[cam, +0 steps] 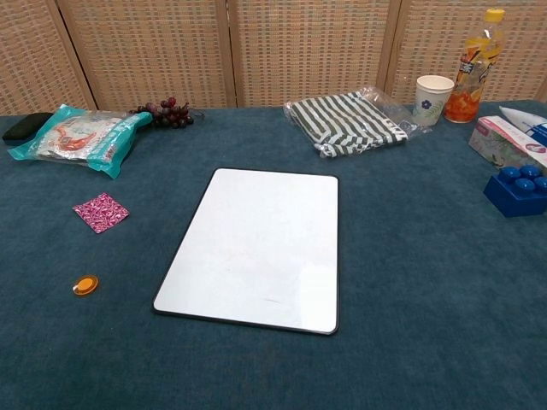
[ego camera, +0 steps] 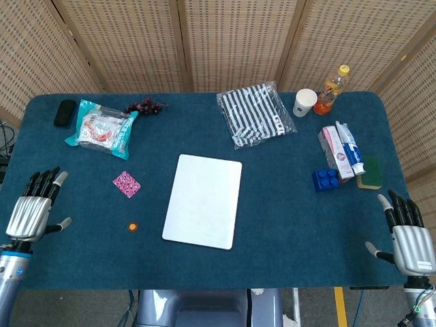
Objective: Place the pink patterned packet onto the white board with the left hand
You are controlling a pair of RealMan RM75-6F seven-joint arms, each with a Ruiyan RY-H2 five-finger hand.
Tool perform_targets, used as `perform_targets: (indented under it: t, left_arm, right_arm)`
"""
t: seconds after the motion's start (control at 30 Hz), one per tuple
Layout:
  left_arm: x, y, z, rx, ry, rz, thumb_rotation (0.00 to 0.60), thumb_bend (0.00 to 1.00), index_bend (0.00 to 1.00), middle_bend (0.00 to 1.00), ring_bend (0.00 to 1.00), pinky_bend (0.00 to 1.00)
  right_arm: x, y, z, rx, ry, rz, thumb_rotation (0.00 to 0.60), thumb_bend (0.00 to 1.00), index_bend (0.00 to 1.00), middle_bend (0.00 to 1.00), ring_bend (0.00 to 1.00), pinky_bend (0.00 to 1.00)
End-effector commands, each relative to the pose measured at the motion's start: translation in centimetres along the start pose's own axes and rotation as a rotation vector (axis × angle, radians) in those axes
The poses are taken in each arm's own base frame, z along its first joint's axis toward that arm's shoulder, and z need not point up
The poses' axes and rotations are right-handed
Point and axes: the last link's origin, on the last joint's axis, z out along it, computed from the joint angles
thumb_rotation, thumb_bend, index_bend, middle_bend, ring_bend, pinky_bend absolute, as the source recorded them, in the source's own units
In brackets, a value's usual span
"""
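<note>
Well out from the fingers of the left hand [ego camera: 30,211], which are spread apart and hold nothing, the pink patterned packet [ego camera: 127,184] lies flat on the blue table [ego camera: 286,211]. It sits to the right of those fingertips and toward the middle of the table, untouched. Farther the same way, past the packet, lies the white board [ego camera: 203,200], bare on top in both views. A small orange disc [ego camera: 133,226] rests between the packet and the board's near corner, closer in line with the left thumb.

Far ahead of the left fingers, near the back edge, a teal snack bag [ego camera: 101,127] lies sealed, its printed contents only dimly seen through the window. A black case [ego camera: 65,112] sits just beside it, and a bunch of grapes [ego camera: 144,106] lies on its other side.

At the opposite edge the right hand [ego camera: 409,235] rests with fingers straight and parted, holding nothing. Ahead of its fingertips are a green sponge [ego camera: 371,173], a toothpaste tube [ego camera: 348,148] lying on its pink box [ego camera: 332,151], and a blue brick [ego camera: 325,179]. Beyond them stand a paper cup [ego camera: 304,102], whose inside cannot be made out, and a bottle [ego camera: 329,90] holding orange drink. A clear bag [ego camera: 256,114] holds folded striped cloth.
</note>
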Motion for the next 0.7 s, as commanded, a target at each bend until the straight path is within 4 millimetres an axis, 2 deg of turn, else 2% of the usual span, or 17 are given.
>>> perform_targets:
  t: [0.03,0.07,0.17,0.27,0.4,0.53,0.7]
  left_arm:
    - [-0.4,0.1,4.5,-0.072,-0.063,0.043,0.6,0.0,0.08,0.0,0.0,0.0]
    - [-0.5,0.1,5.8,-0.091,-0.076,0.079,0.6,0.0,0.12,0.0,0.0,0.0]
    - [-1.3,0.4,7.7,-0.116,-0.109,0.133,0.6,0.04,0.19,0.0,0.0,0.0]
    - [-2.4,0.9,9.8,-0.135,-0.172,0.135,0.6,0.1,0.22,0.0,0.0,0.0]
    - [-3.3,1.8,11.8,-0.15,-0.216,0.121,0.6,0.11,0.22,0.0,0.0,0.0]
    - [-3.9,2.5,13.0,-0.179,-0.232,0.146,0.6,0.1,0.23,0.0,0.0,0.0]
    - [-5.0,3.4,13.6,-0.213,-0.25,0.194,0.6,0.11,0.24,0.0,0.0,0.0]
  right_arm:
    - [0.0,0.0,0.0,-0.001,-0.002,0.002,0.6,0.0,0.05,0.0,0.0,0.0]
    - [0.0,0.0,0.0,-0.001,-0.002,0.001,0.6,0.0,0.05,0.0,0.0,0.0]
    - [0.0,0.0,0.0,-0.002,-0.004,0.002,0.6,0.0,0.05,0.0,0.0,0.0]
    - [0.0,0.0,0.0,-0.004,-0.005,0.002,0.6,0.0,0.05,0.0,0.0,0.0]
    - [0.0,0.1,0.0,-0.006,-0.006,0.002,0.6,0.0,0.05,0.0,0.0,0.0]
    - [0.0,0.1,0.0,-0.006,-0.008,0.003,0.6,0.0,0.05,0.0,0.0,0.0]
    - [0.0,0.1,0.0,-0.007,-0.009,0.004,0.6,0.0,0.05,0.0,0.0,0.0]
